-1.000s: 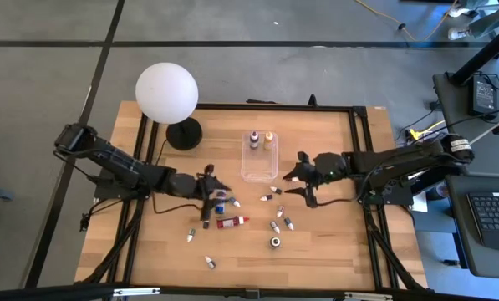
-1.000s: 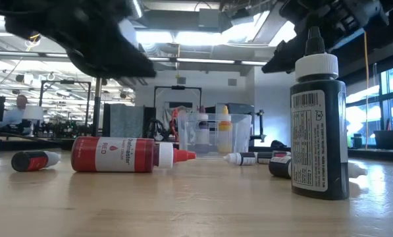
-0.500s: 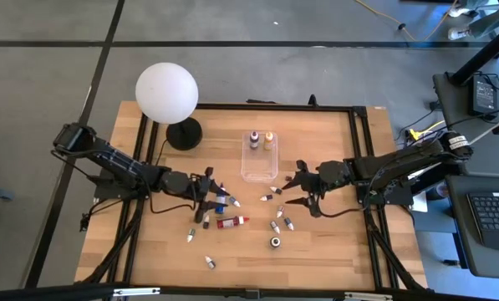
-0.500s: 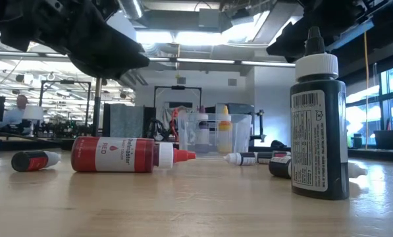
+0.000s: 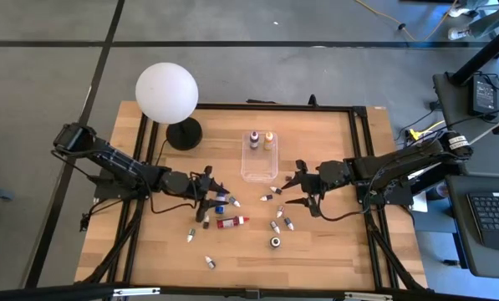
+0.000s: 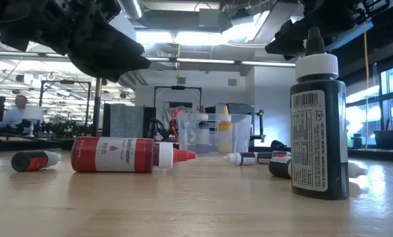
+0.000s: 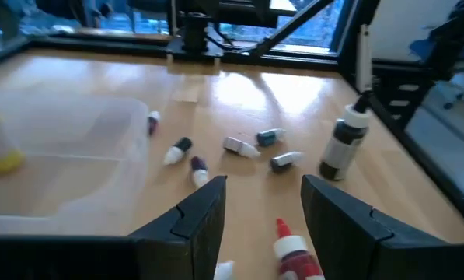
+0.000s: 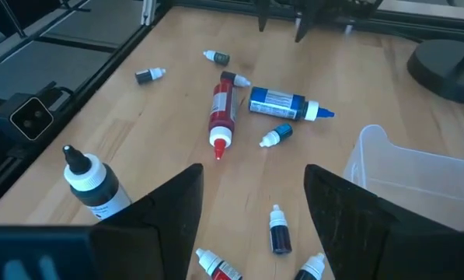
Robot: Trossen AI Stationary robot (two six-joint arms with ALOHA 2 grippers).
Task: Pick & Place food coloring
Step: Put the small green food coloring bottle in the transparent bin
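Note:
The food coloring bottles lie scattered on the wooden table. A red bottle [image 5: 231, 221] [image 6: 117, 155] and a blue one [image 5: 220, 199] [image 8: 286, 103] lie on their sides. A black bottle [image 5: 276, 242] [image 6: 318, 125] stands upright. Several tiny white-capped bottles [image 5: 277, 219] lie between the arms. My left gripper [image 5: 211, 197] [image 7: 263, 210] hovers open above the blue and red bottles. My right gripper [image 5: 296, 191] [image 8: 255, 210] hovers open near the tiny bottles. Two bottles [image 5: 261, 140] stand in the clear box.
The clear plastic box [image 5: 258, 160] [image 8: 418, 179] sits between the grippers toward the far side. The white globe lamp [image 5: 166, 92] stands on its dark base [image 5: 183, 133] at the far left. A black frame [image 5: 362, 159] borders the table. Bare wood lies toward the near edge.
My right gripper has shifted a little toward the near edge and toward the tiny bottles, then held still. My left gripper has barely moved above the blue bottle. No bottle has moved.

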